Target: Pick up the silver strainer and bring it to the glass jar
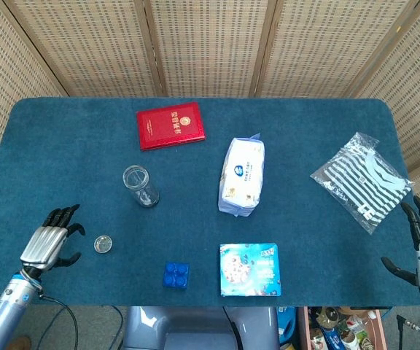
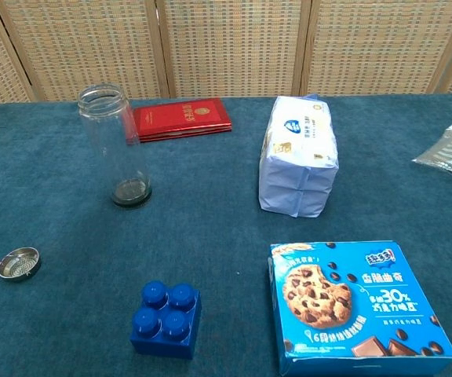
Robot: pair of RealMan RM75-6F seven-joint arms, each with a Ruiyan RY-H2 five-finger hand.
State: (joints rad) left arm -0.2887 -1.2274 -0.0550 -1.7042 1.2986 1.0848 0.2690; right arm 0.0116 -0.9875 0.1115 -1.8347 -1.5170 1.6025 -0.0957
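The head view looks almost straight down from high above the teal table (image 1: 64,138), taking in most of its top, the woven screen (image 1: 210,44) behind it and both far corners. The chest view sits low at the near edge, angled down over the table toward that screen (image 2: 234,43), much closer in. Both share the near middle: glass jar (image 1: 140,186) (image 2: 114,145), red booklet (image 1: 170,125) (image 2: 181,119), tissue pack (image 1: 242,176) (image 2: 300,155), cookie box (image 1: 250,270) (image 2: 353,308), blue brick (image 1: 176,275) (image 2: 165,319).
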